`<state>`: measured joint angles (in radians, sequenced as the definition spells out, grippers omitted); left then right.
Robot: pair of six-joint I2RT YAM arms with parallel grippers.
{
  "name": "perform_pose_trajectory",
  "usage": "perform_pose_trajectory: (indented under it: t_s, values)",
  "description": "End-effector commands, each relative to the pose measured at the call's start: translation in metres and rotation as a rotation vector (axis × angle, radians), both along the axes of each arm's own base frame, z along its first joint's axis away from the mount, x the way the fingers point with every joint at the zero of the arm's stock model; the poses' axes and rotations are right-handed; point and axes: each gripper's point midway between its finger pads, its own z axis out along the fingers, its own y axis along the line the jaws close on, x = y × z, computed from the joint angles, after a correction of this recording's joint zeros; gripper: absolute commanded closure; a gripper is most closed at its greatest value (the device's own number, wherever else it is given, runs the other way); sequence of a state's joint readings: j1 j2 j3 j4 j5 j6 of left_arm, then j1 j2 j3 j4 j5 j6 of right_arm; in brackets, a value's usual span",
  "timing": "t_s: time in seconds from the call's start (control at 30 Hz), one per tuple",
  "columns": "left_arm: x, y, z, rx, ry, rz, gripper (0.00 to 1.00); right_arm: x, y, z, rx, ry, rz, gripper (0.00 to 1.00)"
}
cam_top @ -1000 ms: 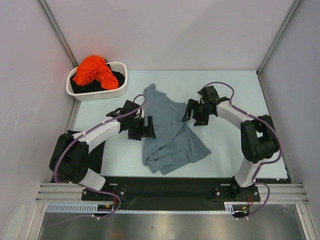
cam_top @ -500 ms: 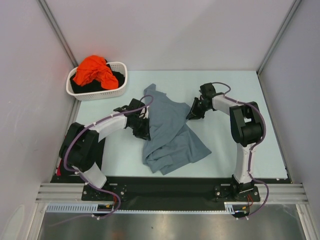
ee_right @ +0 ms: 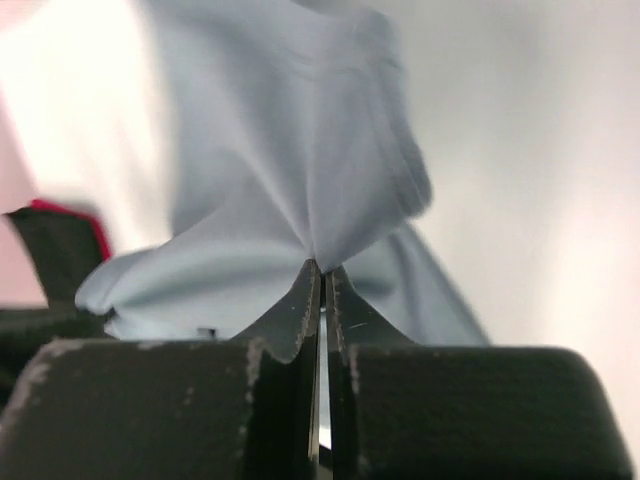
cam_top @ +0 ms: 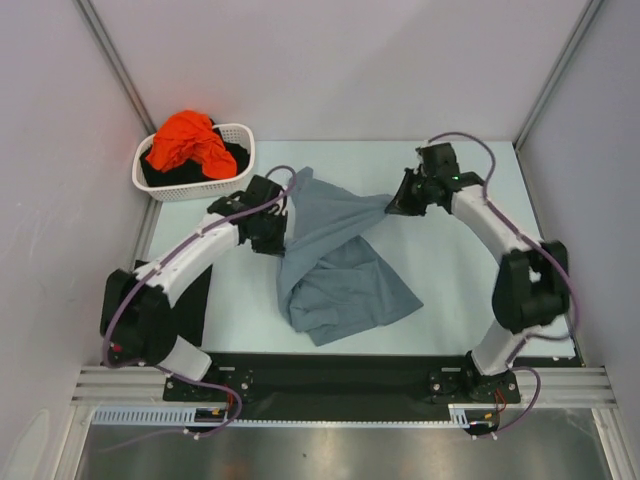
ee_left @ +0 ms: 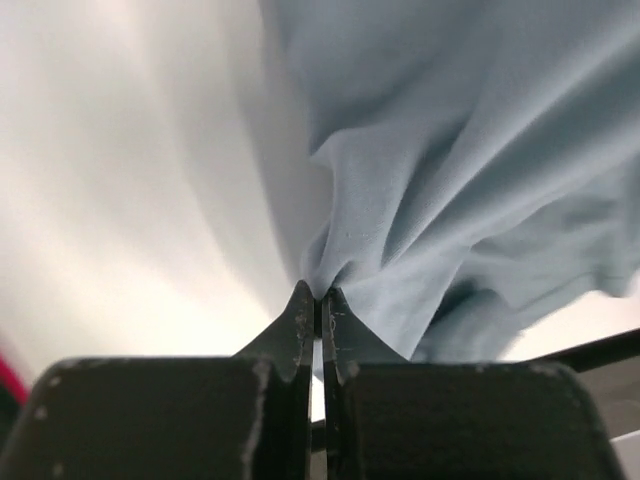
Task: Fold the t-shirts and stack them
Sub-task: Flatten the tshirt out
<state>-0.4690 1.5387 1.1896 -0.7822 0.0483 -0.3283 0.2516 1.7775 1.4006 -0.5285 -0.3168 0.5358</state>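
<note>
A grey-blue t-shirt [cam_top: 335, 265] hangs crumpled between both arms over the middle of the pale table [cam_top: 470, 290], its lower part still bunched on the surface. My left gripper [cam_top: 283, 215] is shut on the shirt's left edge; the left wrist view shows the cloth [ee_left: 450, 200] pinched at the fingertips [ee_left: 303, 300]. At the shirt's right upper corner my right gripper [cam_top: 392, 204] is shut on it, cloth [ee_right: 290, 170] fanning out from the closed tips [ee_right: 308, 275]. More t-shirts, orange [cam_top: 186, 142] and black [cam_top: 236, 158], lie heaped in a white basket [cam_top: 195, 187].
The white basket stands at the table's back left corner. A dark item [cam_top: 198, 300] lies on the table's left edge beside the left arm's base. White enclosure walls with metal posts [cam_top: 115, 60] close in the left, back and right.
Both grippers closed on the grey-blue shirt's left edge and right corner and lifted it toward the back, pulling apart. The shirt's middle is now raised and stretched between them.
</note>
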Motion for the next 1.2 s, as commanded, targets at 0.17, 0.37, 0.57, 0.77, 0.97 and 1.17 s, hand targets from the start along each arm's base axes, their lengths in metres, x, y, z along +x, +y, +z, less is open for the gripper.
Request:
perform_pose_trajectory:
  t_s: [0.17,0.37,0.57,0.77,0.97,1.17]
  values:
    - [-0.015,-0.008,0.167,-0.25,-0.293,0.051,1.0,-0.068,-0.022,0.191,-0.051,-0.499,0.034,1.0]
    - [-0.059,-0.019,0.217,-0.418,-0.355,-0.101,1.0,-0.165,-0.021,0.272,0.079,-0.675,0.114,1.0]
    - [-0.1,0.0,0.245,-0.478,-0.432,-0.103,1.0,-0.275,-0.016,0.348,0.383,-0.933,0.301,1.0]
    - [-0.101,-0.007,0.232,-0.542,-0.393,-0.057,1.0,-0.262,-0.015,0.355,0.407,-0.882,0.237,1.0]
    - [-0.036,-0.018,0.172,-0.331,-0.247,0.011,1.0,-0.131,-0.008,0.25,0.125,-0.573,0.026,1.0]
    - [0.041,-0.01,0.115,-0.032,-0.154,0.024,0.5,-0.025,-0.077,0.133,0.145,-0.228,-0.241,1.0]
